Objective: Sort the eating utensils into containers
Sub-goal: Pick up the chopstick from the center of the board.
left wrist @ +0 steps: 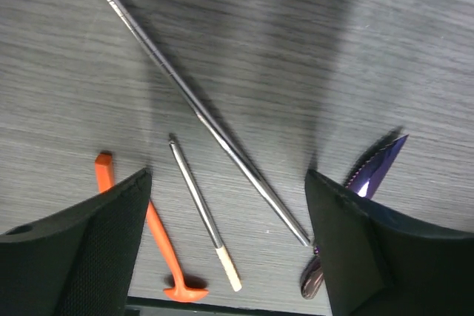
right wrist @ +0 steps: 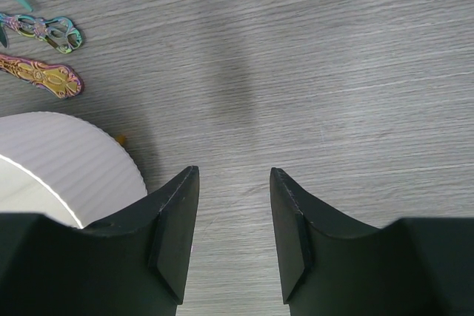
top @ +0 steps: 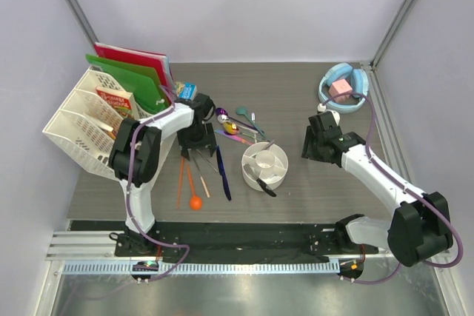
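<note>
Jaws of the left gripper (left wrist: 227, 177) stand wide apart and grasp nothing. They hang over the cutlery scattered on the desk (left wrist: 385, 49). Two slim pieces lie in the gap below them. A long silver chopstick (left wrist: 200, 112) runs diagonally in the wrist view from upper left to lower right, so its long axis lies oblique to the line between the jaws and not square across it. Its lower end lies close to the right-hand finger. A shorter silver piece with a cream tip (left wrist: 198, 205) lies just beside it, on nearly the same slant. An orange piece (left wrist: 159, 242) lies partly under the left-hand finger, and a serrated blue-purple knife (left wrist: 378, 164) shows beyond the right-hand one.

Which of the two silver pieces is the target cannot be told from this view. Either way, the wrist likely needs turning to bring the jaws square to the shaft before they come together.

Jaws of the right gripper (right wrist: 234, 175) are likewise released, with only bare desk between them. The white divided cup (top: 264, 166) stands between the two arms, just to the right gripper's left, with a dark piece (top: 264, 185) already lying across its rim. An iridescent handle (right wrist: 48, 31) and a gold handle (right wrist: 41, 78) lie beyond the cup.

Judgement: the left arm is the nearer to the loose pieces, and any carry to the cup goes rightward.
</note>
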